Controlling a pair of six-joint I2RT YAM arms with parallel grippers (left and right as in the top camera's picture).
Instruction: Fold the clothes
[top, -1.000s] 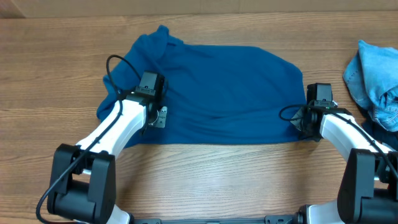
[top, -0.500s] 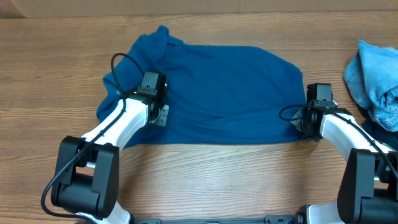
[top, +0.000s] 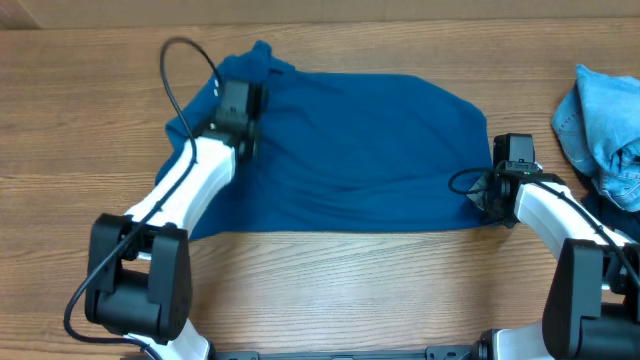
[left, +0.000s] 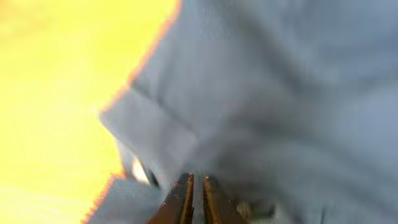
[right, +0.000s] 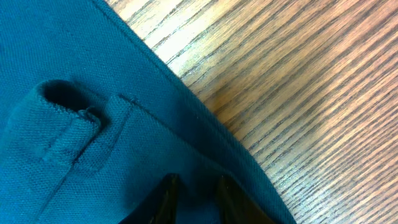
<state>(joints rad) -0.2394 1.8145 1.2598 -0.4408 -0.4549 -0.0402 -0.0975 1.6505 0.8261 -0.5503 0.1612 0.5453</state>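
Roughly centred in overhead frame: shirt (top: 370, 150), deep blue, plain, matte knit, spread wide and mostly flat on table (top: 90, 120). Bunched and rumpled at upper left corner; soft creases across middle; lower edge fairly straight. In right wrist view, stitched hem running diagonally, small rolled fold at left of frame, bare wood grain at upper right.

Over upper left part of shirt: left gripper (top: 246, 140). In left wrist view, fingers (left: 181, 200) close together with a thin slit between; heavy blur, cannot tell whether cloth is pinched. At shirt's lower right corner: right gripper (top: 493, 200), fingers (right: 155, 202) part open over blue fabric at the edge.

Black cable (top: 185, 60) looping high off left arm, over wood at upper left. Left arm lying across shirt's left side. Pale denim garment (top: 600, 110) heaped at right edge of frame, apart from shirt.
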